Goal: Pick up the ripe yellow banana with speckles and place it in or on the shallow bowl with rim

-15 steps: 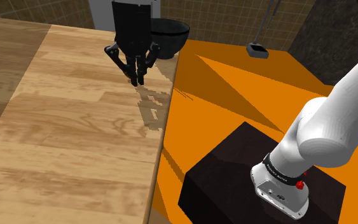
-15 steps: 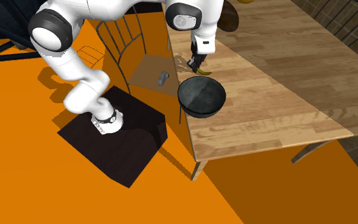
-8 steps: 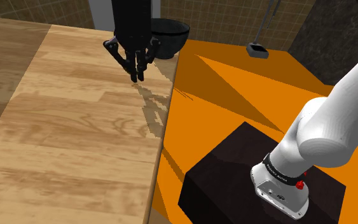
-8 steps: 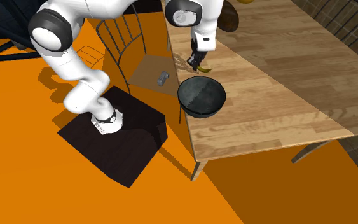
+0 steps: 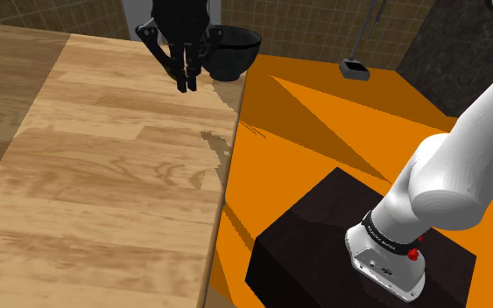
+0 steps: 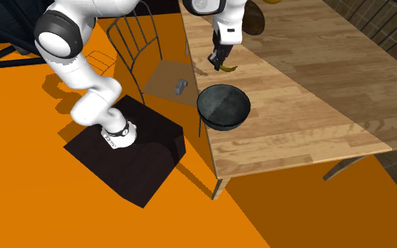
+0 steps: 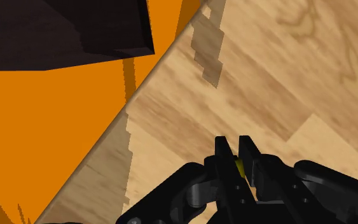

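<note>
My black gripper [image 5: 186,83] hangs above the wooden table [image 5: 104,175] near its edge, a little short of the dark bowl [image 5: 231,48]. Its fingers are shut on the yellow banana [image 6: 229,69], whose curved end sticks out below them in the second exterior view. A sliver of the yellow banana [image 7: 240,167] shows between the clasping fingers of the gripper [image 7: 234,145] in the wrist view, with wood far beneath. The dark bowl [image 6: 223,107] stands at the table edge, in the second exterior view below the gripper [image 6: 221,62].
A wire-backed chair [image 6: 137,35] stands beside the table with a small grey object [image 6: 180,86] on its seat. The dark stand [image 6: 130,148] sits on the orange floor. A brownish object [image 6: 254,21] lies behind the arm on the table.
The gripper has risen from the tabletop with the banana and moved toward the shoulder view's top. Its shadow on the wood has shrunk.
</note>
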Robot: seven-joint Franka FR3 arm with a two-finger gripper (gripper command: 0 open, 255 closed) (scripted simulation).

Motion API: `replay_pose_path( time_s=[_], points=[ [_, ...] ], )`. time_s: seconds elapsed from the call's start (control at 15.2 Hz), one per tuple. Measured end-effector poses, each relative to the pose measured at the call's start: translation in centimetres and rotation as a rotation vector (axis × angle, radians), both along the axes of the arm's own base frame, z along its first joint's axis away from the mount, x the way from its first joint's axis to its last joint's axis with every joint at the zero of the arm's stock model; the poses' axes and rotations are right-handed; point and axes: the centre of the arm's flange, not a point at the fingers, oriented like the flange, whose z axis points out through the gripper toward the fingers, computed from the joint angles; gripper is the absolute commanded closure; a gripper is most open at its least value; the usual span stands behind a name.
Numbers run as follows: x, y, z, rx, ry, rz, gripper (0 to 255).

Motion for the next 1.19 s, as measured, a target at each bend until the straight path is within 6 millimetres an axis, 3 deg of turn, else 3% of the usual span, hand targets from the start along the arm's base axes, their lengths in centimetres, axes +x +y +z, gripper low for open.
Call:
replay_pose_path(
  time_s=[1.19],
  points=[
    [0.0, -0.1, 9.5, 0.000, 0.000, 0.000, 255]
  ],
)
